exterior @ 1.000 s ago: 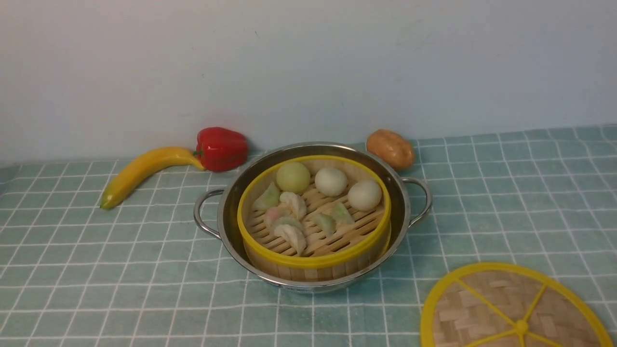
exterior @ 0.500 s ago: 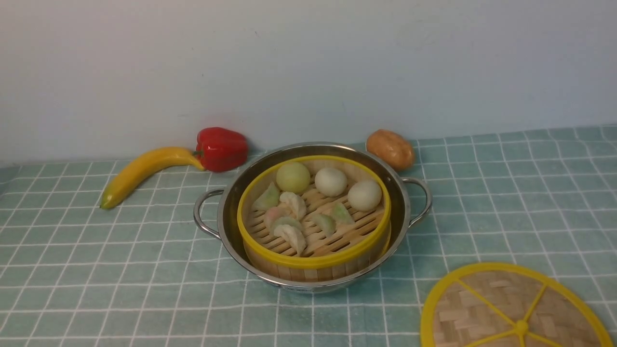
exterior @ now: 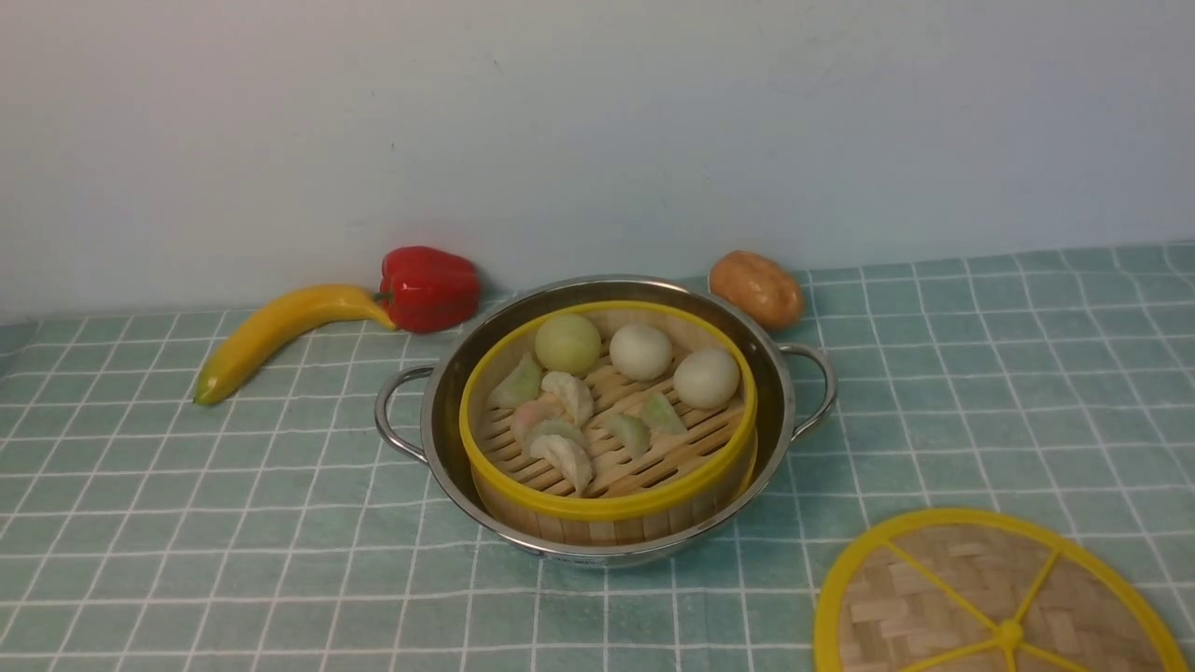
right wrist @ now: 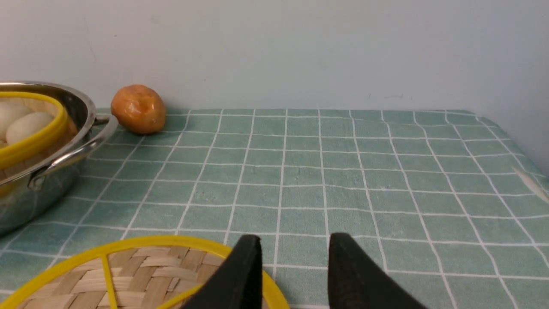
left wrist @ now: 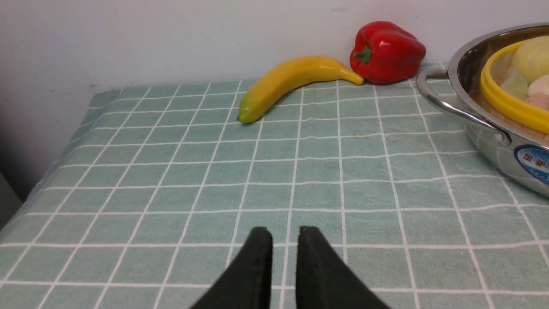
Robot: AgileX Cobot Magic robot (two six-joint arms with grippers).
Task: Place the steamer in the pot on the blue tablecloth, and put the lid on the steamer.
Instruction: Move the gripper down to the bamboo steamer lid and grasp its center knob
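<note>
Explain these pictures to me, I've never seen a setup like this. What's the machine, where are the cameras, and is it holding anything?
This is a robot with two arms, each ending in a two-fingered gripper. The wide picture comes from a camera between the arms, looking forward; no arm shows in it. The other two come from wrist cameras: the black prongs are the left gripper, jaws slightly apart, and the right gripper, jaws wider. Both hold nothing. On the blue tablecloth sits the steel pot with the steamer of buns and dumplings inside. The lid lies flat on the cloth near the right gripper. A banana, a red pepper and a potato lie by the wall.
</note>
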